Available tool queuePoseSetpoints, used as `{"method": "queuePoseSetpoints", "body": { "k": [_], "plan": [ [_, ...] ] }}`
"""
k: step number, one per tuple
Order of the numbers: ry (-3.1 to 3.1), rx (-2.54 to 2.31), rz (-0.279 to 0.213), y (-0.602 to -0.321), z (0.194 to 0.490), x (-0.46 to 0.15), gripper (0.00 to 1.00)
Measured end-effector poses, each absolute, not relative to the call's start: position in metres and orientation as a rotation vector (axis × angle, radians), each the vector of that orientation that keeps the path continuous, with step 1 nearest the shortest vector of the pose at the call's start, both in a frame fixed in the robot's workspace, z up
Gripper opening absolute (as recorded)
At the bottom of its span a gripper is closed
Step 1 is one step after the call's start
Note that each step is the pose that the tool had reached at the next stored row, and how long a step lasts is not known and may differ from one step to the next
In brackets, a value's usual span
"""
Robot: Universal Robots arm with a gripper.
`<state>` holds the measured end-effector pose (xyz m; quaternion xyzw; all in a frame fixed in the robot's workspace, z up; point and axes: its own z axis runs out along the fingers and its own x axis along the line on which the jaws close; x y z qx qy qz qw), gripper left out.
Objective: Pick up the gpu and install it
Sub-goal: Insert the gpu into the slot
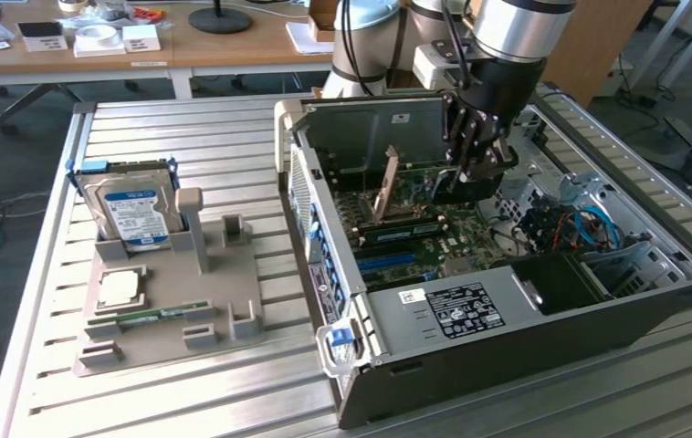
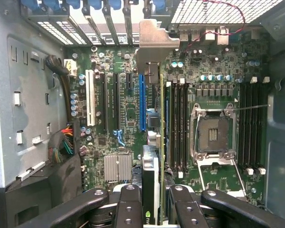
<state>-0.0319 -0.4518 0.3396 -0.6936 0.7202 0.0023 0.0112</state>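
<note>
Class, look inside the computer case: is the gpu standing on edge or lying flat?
On edge: the gpu, clamped in the gripper, stands with its thin edge up over the motherboard.

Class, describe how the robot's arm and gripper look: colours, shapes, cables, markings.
The arm is a smooth silver cylinder ending in a black wrist section. A small white box is mounted beside it, with a thin dark cable alongside. The gripper is black, built of jointed bars with round pivot holes.

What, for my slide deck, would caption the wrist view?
Hand grips the gpu edge-on over the motherboard inside the open case.
</note>
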Motion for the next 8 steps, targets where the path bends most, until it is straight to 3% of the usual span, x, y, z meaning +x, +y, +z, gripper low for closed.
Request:
{"method": "queuePoseSetpoints", "body": {
  "k": [8],
  "plan": [
    [2.247,-2.164,0.007,-0.4518,0.335,-0.0319,0.27]
  ]
}}
